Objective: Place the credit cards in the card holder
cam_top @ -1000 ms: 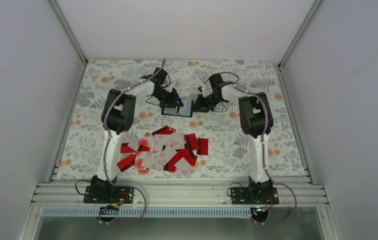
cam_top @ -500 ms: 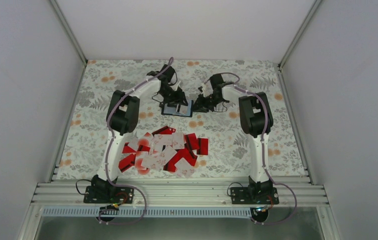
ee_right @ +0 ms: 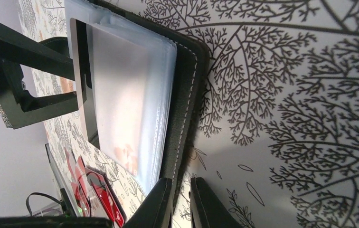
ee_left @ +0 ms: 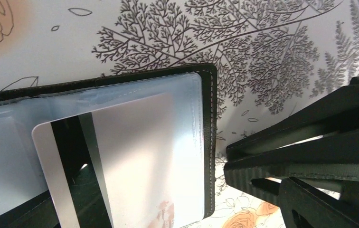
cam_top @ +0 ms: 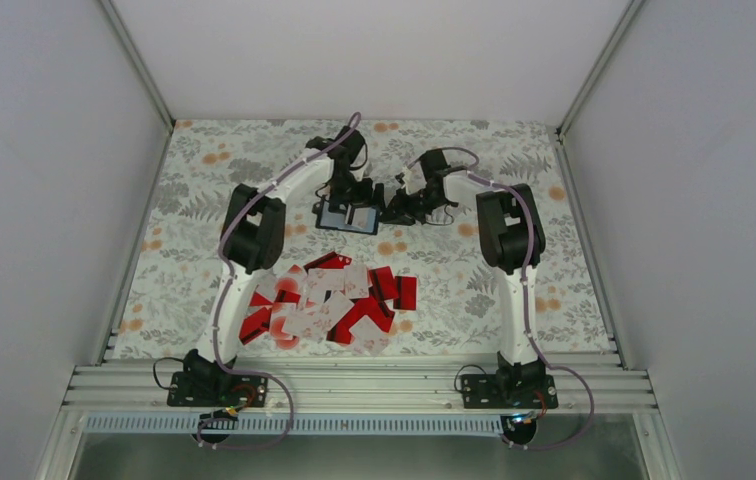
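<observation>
The black card holder point(cam_top: 339, 222) lies open at the table's far middle, pale sleeves up point(ee_left: 208, 118). A white card point(ee_left: 135, 156) with a dark stripe sits part way in its clear sleeve, the striped end sticking out. My left gripper point(cam_top: 356, 207) is open, its fingers point(ee_right: 35, 52) standing apart either side of that end. My right gripper point(ee_right: 181, 183) is shut just beside the holder's cover edge point(ee_right: 187, 80); its black fingers point(ee_left: 301, 142) show at the right of the left wrist view. The other credit cards point(cam_top: 329, 300), red and white, lie heaped nearer the arm bases.
The floral tablecloth point(cam_top: 514, 290) covers the table. White walls enclose it on three sides, and an aluminium rail point(cam_top: 374, 385) runs along the near edge. Red cards point(ee_right: 97, 194) show at the bottom left of the right wrist view.
My left gripper has opened and let go of the white card, which stays in the sleeve. The left arm has turned a little over the holder. The right gripper has held still.
</observation>
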You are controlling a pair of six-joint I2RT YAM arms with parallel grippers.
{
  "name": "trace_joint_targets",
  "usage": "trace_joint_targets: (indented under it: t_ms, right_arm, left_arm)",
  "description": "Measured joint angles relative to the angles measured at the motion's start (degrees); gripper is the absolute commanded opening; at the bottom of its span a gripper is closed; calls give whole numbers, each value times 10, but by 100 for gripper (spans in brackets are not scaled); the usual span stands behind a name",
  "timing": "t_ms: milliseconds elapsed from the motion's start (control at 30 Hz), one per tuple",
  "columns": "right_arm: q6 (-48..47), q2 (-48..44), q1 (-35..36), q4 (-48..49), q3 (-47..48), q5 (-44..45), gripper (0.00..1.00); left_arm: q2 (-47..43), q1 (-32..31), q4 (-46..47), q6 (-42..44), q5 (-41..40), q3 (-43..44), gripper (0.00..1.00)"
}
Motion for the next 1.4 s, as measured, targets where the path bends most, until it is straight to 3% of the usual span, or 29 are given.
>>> trace_joint_targets:
  t_ms: [733, 1400]
  right_arm:
    - [3, 0, 0, 13, -6, -10, 11]
    - [6, 1, 7, 12, -3, -11, 11]
  left_arm:
    - [24, -49, -118, 9, -193, 86, 100]
    - [9, -31, -90, 24, -173, 32, 87]
